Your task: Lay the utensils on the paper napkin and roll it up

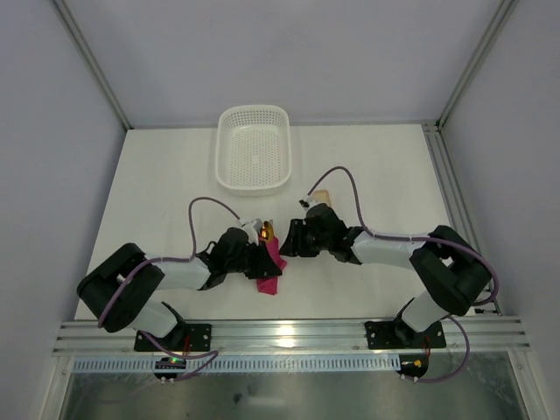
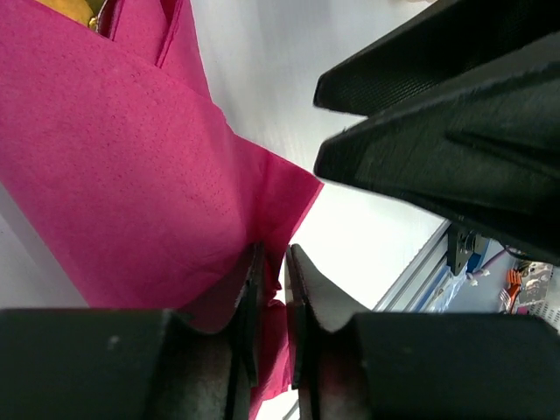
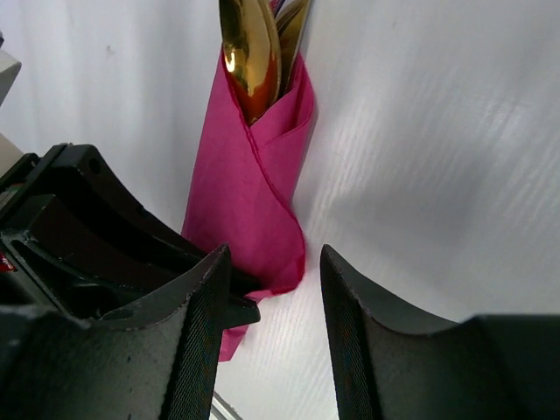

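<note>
1 pink paper napkin (image 3: 249, 184) wrapped round 2 utensils (image 3: 248, 52), lying on the white surface (image 3: 420, 175) between the arms | left fingers (image 2: 248, 302) pinch its edge | right fingers (image 3: 199, 324) about half open, holding nothing | 1 white basket (image 1: 254, 149) far behind

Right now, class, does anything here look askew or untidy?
The paper napkin is wrapped loosely: one corner flares out unrolled, pinched by the left gripper, and the utensils poke from the other end.
</note>
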Motion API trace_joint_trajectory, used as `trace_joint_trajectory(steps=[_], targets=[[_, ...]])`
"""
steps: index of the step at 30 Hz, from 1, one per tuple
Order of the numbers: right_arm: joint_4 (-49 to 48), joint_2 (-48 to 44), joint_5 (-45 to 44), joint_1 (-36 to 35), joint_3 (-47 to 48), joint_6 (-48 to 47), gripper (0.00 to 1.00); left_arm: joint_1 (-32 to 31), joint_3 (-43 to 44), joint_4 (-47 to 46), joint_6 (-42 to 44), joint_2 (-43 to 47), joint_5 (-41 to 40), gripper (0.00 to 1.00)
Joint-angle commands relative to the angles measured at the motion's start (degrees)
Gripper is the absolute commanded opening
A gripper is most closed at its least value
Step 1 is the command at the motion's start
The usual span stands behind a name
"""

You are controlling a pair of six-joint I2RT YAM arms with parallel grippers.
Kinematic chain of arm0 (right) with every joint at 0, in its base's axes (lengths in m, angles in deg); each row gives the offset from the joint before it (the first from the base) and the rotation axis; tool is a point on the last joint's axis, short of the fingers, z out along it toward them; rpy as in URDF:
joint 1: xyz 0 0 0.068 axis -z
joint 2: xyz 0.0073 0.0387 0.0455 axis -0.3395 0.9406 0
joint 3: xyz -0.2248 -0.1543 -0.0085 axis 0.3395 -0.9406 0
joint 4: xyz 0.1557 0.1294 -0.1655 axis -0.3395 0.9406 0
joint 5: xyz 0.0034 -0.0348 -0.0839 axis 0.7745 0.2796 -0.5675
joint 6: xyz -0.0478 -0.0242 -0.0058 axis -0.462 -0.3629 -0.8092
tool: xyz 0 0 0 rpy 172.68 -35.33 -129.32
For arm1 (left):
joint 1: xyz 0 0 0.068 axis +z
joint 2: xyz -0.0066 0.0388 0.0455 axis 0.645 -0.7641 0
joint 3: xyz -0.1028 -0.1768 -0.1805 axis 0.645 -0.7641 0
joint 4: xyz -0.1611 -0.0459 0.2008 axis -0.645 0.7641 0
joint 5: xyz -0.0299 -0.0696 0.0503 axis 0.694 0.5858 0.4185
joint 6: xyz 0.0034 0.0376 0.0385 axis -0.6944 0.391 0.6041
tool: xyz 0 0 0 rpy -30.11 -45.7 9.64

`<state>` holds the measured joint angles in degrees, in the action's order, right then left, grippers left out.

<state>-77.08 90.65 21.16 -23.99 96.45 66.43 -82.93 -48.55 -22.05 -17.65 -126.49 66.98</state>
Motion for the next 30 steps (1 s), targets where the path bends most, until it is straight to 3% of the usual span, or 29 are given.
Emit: trace_joint_trajectory(steps=[1,11,22,30], targets=[[-2.58,1.36,4.94,-0.55,2.07,-1.70,0.48,-0.57,0.61,0.35,1.37,-0.15,0.13,0.20],[-0.73,4.96,6.00,-1.78,1.98,-3.20,0.49,-0.92,2.28,2.54,1.72,0.91,0.13,0.31],[2.08,6.90,-1.20,-4.50,0.57,-4.69,0.29,-0.92,3.60,4.83,1.37,3.46,-0.75,0.35],[3.58,7.43,-5.51,-5.47,-0.21,-5.13,0.14,-0.83,6.49,8.69,0.23,7.15,-1.71,0.43]])
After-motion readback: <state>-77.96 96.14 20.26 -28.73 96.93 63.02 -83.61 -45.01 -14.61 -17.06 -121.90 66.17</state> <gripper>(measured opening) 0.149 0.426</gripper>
